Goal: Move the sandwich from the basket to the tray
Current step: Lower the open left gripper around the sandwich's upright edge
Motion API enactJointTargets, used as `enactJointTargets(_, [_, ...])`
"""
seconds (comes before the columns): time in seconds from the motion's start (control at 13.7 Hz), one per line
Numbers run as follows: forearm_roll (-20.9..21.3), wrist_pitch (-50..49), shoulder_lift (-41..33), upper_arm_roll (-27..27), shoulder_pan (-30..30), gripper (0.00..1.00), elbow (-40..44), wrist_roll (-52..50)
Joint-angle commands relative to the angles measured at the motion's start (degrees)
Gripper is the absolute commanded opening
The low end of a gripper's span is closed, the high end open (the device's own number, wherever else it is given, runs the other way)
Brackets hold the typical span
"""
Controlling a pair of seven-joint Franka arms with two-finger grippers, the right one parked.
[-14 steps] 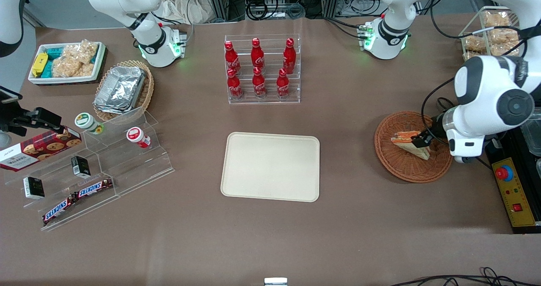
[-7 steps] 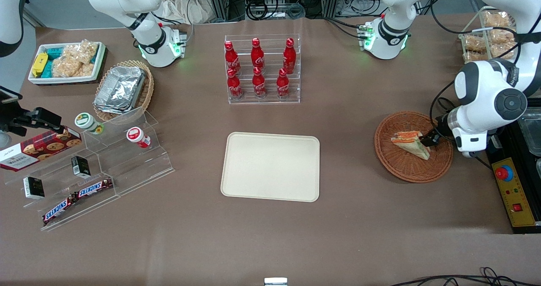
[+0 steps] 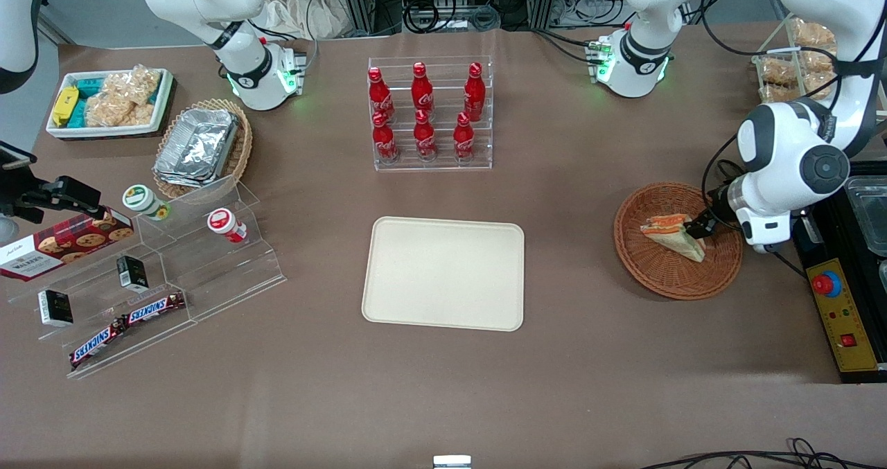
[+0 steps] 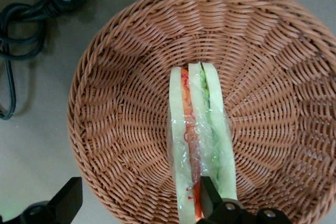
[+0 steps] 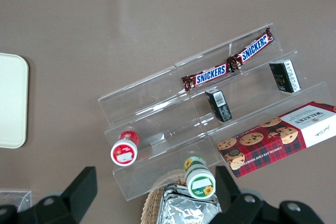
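The sandwich (image 3: 671, 235) (image 4: 197, 140), a plastic-wrapped wedge with orange and green layers, stands on edge in the reddish-brown wicker basket (image 3: 665, 275) (image 4: 121, 103) toward the working arm's end of the table. My left gripper (image 3: 700, 228) (image 4: 139, 200) hangs low over the basket, open wide. One finger (image 4: 210, 196) is at the sandwich's top edge near its filling. The other finger (image 4: 67, 200) is over the basket's rim. The cream tray (image 3: 443, 273) (image 5: 10, 103) lies flat and bare at the table's middle.
A rack of red cola bottles (image 3: 429, 112) stands farther from the front camera than the tray. A black cable and plug (image 4: 31, 14) lie beside the basket. A yellow control box (image 3: 842, 320) sits at the table edge. An acrylic snack stand (image 3: 152, 268) is at the parked arm's end.
The left arm's wrist has come down and shifted a little, moving the gripper slightly toward the basket's rim. The sandwich stays where it was in the basket.
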Motion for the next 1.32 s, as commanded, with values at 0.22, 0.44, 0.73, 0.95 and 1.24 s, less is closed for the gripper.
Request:
enactJointTargets(0.22, [0.8,7.8,-0.9,-0.5,0.8,1.00,-5.7,-0.3])
enactJointTargets(0.44, [0.7,-0.5,-1.3,-0.6,2.3,1.00,-1.2,1.1])
enactJointTargets(0.73, [0.2,-10.8,-0.6,-0.8,2.2,1.00,6.8,2.0])
enactJointTargets(0.95, [-0.3,-10.8,0.4,-1.1,0.9,1.00,8.4,-0.3])
enactJointTargets(1.24, [-0.3,-6.8,4.9,-1.1,0.5,1.00,9.2,-1.5])
